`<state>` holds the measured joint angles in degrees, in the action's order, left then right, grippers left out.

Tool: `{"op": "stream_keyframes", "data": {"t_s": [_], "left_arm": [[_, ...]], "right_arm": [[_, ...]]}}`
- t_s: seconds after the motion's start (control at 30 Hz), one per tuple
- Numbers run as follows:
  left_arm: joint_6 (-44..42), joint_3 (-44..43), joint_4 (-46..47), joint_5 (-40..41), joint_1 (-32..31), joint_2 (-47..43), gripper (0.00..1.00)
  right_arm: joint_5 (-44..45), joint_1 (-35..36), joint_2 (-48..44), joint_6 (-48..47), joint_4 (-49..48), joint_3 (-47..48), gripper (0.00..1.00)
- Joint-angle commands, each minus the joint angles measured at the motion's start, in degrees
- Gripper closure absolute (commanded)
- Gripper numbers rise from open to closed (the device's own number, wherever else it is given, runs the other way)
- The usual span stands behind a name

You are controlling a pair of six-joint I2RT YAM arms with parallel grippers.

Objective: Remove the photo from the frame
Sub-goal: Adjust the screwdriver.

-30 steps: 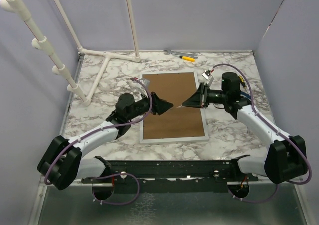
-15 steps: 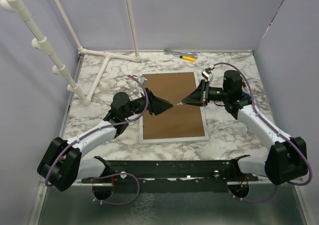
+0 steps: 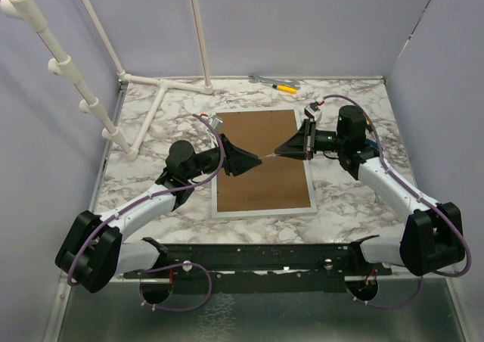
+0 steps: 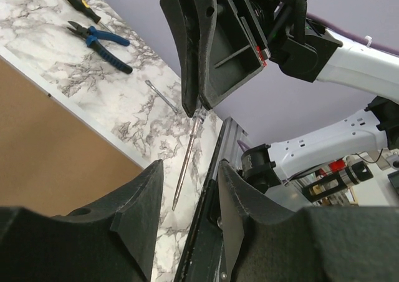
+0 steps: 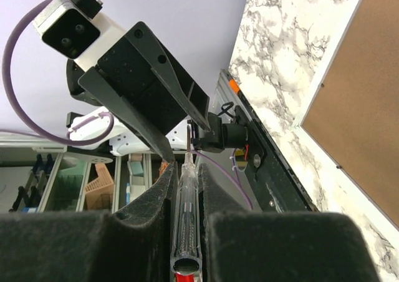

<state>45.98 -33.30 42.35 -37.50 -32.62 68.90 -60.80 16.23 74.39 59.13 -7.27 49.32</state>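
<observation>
Tool handover over the face-down frame point(image 3: 261, 194), photo hidden under its brown back: right gripper point(image 3: 278, 153) pinched a clear-handled screwdriver point(image 5: 186, 232), left gripper point(image 3: 255, 163) spread round its shaft, ungripped; next probably left clamps, right releases.

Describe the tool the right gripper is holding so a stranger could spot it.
Find the large white picture frame lying brown back up on the marble table. Above it, the black right gripper pinches a slim clear-handled screwdriver, the only tool off the table; blue-handled pliers lie at the right side.
</observation>
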Motion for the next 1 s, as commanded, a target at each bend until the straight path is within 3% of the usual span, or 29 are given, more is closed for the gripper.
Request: {"op": "stream_keyframes", "data": {"t_s": [0.0,0.13,0.3,0.4,0.47,0.5,0.53,0.6,0.73,0.97], "left_arm": [[-0.4,0.3,1.5,-2.8,0.0,0.3,0.59],[-0.7,0.5,1.5,-3.0,0.0,0.1,0.70],[-0.7,0.7,1.5,-2.9,0.0,0.2,0.98],[-0.2,0.7,1.5,-2.9,0.0,0.3,1.00],[0.8,0.5,1.5,-3.0,0.0,0.5,1.00],[1.5,0.3,1.5,-3.3,0.1,0.6,1.00],[2.3,0.1,1.4,-3.7,0.0,0.8,1.00],[4.6,-0.3,1.5,-4.7,0.1,1.5,1.00],[10.8,-1.1,2.1,-7.5,0.2,2.7,1.00],[18.2,-2.7,5.5,-12.0,0.7,3.7,1.00]], "right_arm": [[-1.9,0.2,1.0,1.5,-2.8,-0.2,0.99],[-2.0,0.2,1.4,2.0,-3.6,-0.5,0.99],[-2.0,0.2,1.8,2.8,-4.9,-1.0,0.99],[-2.2,0.2,2.3,2.7,-5.6,-1.4,0.96],[-3.1,0.1,2.7,1.5,-5.9,-1.3,0.71],[-3.4,0.1,2.6,0.2,-6.1,-1.3,0.48],[-3.3,0.1,2.2,-2.1,-6.1,-1.4,0.32],[-2.3,0.0,0.9,-8.0,-5.3,-1.6,0.15],[-2.7,0.0,-2.1,-16.8,-10.8,-4.3,0.10],[-8.8,0.0,0.0,-12.6,-23.5,-6.5,0.25]]}}
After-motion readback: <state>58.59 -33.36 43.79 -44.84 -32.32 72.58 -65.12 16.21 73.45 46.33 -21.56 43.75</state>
